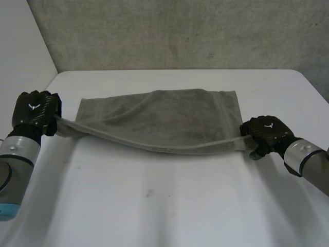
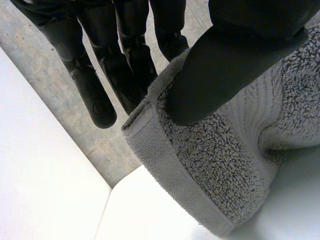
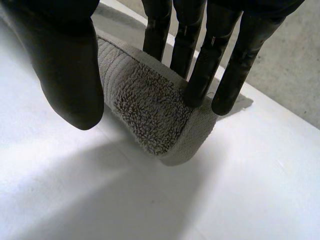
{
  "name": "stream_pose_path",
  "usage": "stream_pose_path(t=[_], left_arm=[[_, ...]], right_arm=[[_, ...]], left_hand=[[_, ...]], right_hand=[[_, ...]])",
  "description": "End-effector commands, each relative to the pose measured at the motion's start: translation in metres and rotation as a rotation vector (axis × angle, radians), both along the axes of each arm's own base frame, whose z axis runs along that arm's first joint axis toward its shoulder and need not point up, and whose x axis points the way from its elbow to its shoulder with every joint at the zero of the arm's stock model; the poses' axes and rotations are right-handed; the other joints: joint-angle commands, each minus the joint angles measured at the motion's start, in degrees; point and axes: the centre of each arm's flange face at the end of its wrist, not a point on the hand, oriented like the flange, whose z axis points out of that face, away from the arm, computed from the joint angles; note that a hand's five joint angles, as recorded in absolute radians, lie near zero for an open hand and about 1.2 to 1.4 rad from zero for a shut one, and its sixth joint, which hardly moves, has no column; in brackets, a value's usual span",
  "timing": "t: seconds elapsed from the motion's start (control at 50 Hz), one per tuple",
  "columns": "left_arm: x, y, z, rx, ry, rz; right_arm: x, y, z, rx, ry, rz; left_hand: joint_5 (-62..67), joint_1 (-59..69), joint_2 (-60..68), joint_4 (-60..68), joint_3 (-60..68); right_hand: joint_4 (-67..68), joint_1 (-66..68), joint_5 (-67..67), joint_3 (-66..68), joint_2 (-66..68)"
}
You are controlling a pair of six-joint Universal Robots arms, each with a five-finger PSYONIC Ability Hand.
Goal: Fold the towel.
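- The left hand (image 1: 36,110) grasps the towel (image 1: 164,121) at its near corner. In the left wrist view the thumb presses onto the terry face, and the fingers stand behind the hemmed edge, so the corner is pinched between them.
- The right hand (image 1: 267,134) grasps the towel's other near corner. In the right wrist view a rolled bit of cloth sits between the thumb and the fingers, whose tips rest on the hem at the far side of the roll.
- The grey towel stretches between the two hands. Its near edge runs from one palm to the other in a slack curve that dips lowest nearer the right hand.
- From that held edge the cloth runs away from both hands. Its far edge lies flat on the white table (image 1: 164,206), beyond the fingertips.
- Below the right hand the table is bare, and the gripped corner hangs just above it.
- Both arms reach outward, so the hands are well apart, one at each short end of the towel.
- A rough concrete wall (image 1: 180,31) rises behind the table, past the towel's far edge.
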Motion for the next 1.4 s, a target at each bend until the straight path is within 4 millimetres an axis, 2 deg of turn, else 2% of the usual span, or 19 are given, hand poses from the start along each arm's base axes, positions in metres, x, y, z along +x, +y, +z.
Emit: stream_pose_path(t=[0.02, 0.12, 0.16, 0.2, 0.26, 0.32, 0.36, 0.66, 0.72, 0.74, 0.76, 0.78, 0.82, 0.84, 0.86, 0.9, 1.02, 1.26, 1.4], left_arm=[[0.000, 0.001, -0.001, 0.003, 0.001, -0.003], [0.000, 0.001, -0.001, 0.006, -0.001, -0.001], [0.000, 0.001, -0.001, 0.006, 0.000, -0.003], [0.000, 0.001, -0.001, 0.006, -0.001, -0.001], [0.000, 0.002, -0.003, 0.011, -0.001, -0.003], [0.000, 0.002, -0.002, 0.010, 0.000, -0.003], [0.000, 0.003, -0.003, 0.012, -0.001, -0.003], [0.000, 0.003, -0.003, 0.014, -0.001, -0.003], [0.000, 0.003, -0.004, 0.015, -0.001, -0.003], [0.000, 0.003, -0.004, 0.015, -0.001, -0.003], [0.000, 0.003, -0.004, 0.015, -0.001, -0.003], [0.000, 0.003, -0.004, 0.015, -0.001, -0.003], [0.000, 0.003, -0.004, 0.015, -0.001, -0.003], [0.000, 0.003, -0.004, 0.015, -0.001, -0.003], [0.000, 0.003, -0.004, 0.015, -0.001, -0.003], [0.000, 0.003, -0.004, 0.015, -0.001, -0.003], [0.000, 0.004, -0.004, 0.017, -0.001, -0.003], [0.000, 0.004, -0.006, 0.021, -0.001, -0.003], [0.000, 0.004, -0.006, 0.021, -0.001, -0.003]], right_arm=[[-0.003, -0.001, -0.001, 0.024, 0.016, -0.001], [-0.002, -0.003, 0.003, 0.003, 0.033, 0.008], [-0.003, -0.003, 0.004, -0.002, 0.041, 0.010], [-0.002, -0.003, 0.006, -0.005, 0.060, 0.021], [-0.002, -0.003, 0.007, -0.006, 0.071, 0.026], [-0.001, -0.004, 0.006, -0.009, 0.094, 0.040], [-0.001, -0.004, 0.004, -0.028, 0.126, 0.055], [-0.002, -0.004, 0.003, -0.059, 0.178, 0.057], [-0.003, -0.006, 0.007, -0.072, 0.184, 0.044], [-0.003, -0.008, 0.011, -0.086, 0.185, 0.036], [-0.003, -0.008, 0.011, -0.086, 0.185, 0.036], [-0.004, -0.009, 0.016, -0.098, 0.181, 0.029], [-0.004, -0.010, 0.021, -0.114, 0.174, 0.024], [-0.004, -0.012, 0.024, -0.121, 0.178, 0.019], [-0.004, -0.011, 0.023, -0.114, 0.181, 0.018], [-0.004, -0.010, 0.019, -0.106, 0.184, 0.022], [-0.002, -0.007, 0.002, -0.050, 0.189, 0.035], [-0.004, -0.005, -0.001, -0.024, 0.190, 0.032], [-0.006, 0.002, -0.009, 0.010, 0.196, 0.037]], left_hand=[[10.56, 10.69, 10.18, 10.12, 10.21], [10.56, 10.69, 10.18, 10.12, 10.21], [10.56, 10.69, 10.18, 10.12, 10.21], [10.56, 10.69, 10.18, 10.12, 10.21], [10.56, 10.69, 10.18, 10.12, 10.21], [10.56, 10.69, 10.18, 10.12, 10.21], [10.56, 10.69, 10.18, 10.12, 10.21], [10.56, 10.69, 10.18, 10.12, 10.21], [10.56, 10.69, 10.18, 10.12, 10.21], [10.56, 10.69, 10.18, 10.12, 10.21], [10.56, 10.69, 10.18, 10.12, 10.21], [10.56, 10.69, 10.18, 10.12, 10.21], [10.56, 10.69, 10.18, 10.12, 10.21], [10.56, 10.69, 10.18, 10.12, 10.21], [10.56, 10.69, 10.18, 10.12, 10.21], [10.56, 10.69, 10.18, 10.12, 10.21], [10.56, 10.69, 10.18, 10.12, 10.21], [10.56, 10.69, 10.18, 10.12, 10.21], [10.56, 10.69, 10.18, 10.12, 10.21]], right_hand=[[-0.79, -0.53, 0.51, -1.29, -1.31], [-0.12, 0.13, 1.18, -0.63, -0.64], [2.07, 2.33, 3.37, 1.57, 1.55], [10.28, 10.53, 11.58, 9.77, 9.76], [10.82, 11.07, 12.12, 10.31, 10.30], [6.95, 7.20, 8.25, 6.44, 6.43], [-13.46, -13.21, -12.16, -13.97, -13.98], [-12.90, -12.64, -11.60, -13.40, -13.42], [-7.85, -7.60, -6.55, -8.36, -8.37], [10.13, 10.39, 11.43, 9.63, 9.61], [10.31, 10.57, 11.61, 9.81, 9.79], [20.14, 20.39, 21.44, 19.63, 19.62], [16.71, 16.96, 18.01, 16.20, 16.19], [2.55, 2.81, 3.85, 2.05, 2.03], [-17.24, -16.99, -15.94, -17.75, -17.76], [-19.77, -19.52, -18.47, -20.28, -20.29], [-19.29, -19.04, -17.99, -19.80, -19.81], [-17.44, -17.19, -16.14, -17.95, -17.96], [-1.82, -1.57, -0.52, -2.32, -2.34]])
